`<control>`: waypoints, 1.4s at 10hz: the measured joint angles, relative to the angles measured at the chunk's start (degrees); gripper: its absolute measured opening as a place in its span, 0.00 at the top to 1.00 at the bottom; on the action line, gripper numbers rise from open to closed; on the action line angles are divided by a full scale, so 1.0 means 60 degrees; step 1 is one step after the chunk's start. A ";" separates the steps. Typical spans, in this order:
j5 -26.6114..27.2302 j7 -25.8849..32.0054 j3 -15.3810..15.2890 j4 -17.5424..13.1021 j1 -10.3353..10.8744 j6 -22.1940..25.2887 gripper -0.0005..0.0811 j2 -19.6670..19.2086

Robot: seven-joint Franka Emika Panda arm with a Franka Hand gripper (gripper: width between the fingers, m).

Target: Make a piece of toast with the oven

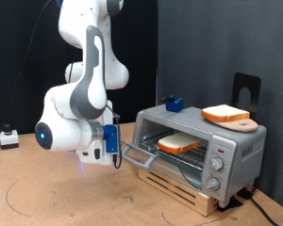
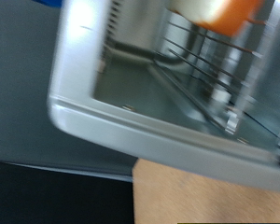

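The boxy silver toaster oven (image 1: 200,149) stands with its glass door (image 1: 141,158) dropped open. The pale, orange-crusted piece of toast (image 1: 180,143) lies on its wire rack, at about two o'clock from the gripper (image 1: 116,156), which sits at the door's outer edge; whether its fingers are apart or together, I cannot tell.

The silver oven (image 1: 200,149) sits on a wooden pallet (image 1: 184,188) with its glass door (image 1: 141,157) dropped open, and the piece of toast (image 1: 180,143) is lying on the rack inside. The gripper (image 1: 116,158) is down at the door's outer edge on the exterior view's left, can't really tell how its fingers are set. On top of the oven there's another slice of bread (image 1: 224,114) on a wooden board (image 1: 240,123), plus a small blue thing (image 1: 174,103) further back.
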State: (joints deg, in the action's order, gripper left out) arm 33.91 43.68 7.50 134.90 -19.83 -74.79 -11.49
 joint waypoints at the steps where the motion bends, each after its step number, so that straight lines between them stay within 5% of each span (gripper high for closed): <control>1: 0.0000 0.0052 -0.0016 0.0087 0.0015 0.0305 0.00 0.0208; 8: 0.0501 0.0057 -0.0654 0.1841 0.0332 0.0451 0.00 0.2306; 12: 0.1328 -0.0416 -0.1291 0.3008 0.0629 -0.0308 0.00 0.3590; 14: 0.1410 -0.1111 -0.1252 0.3235 0.0504 -0.0995 0.00 0.4025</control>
State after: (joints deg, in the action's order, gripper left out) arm 42.37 37.02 -0.01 154.31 -16.81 -80.76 12.66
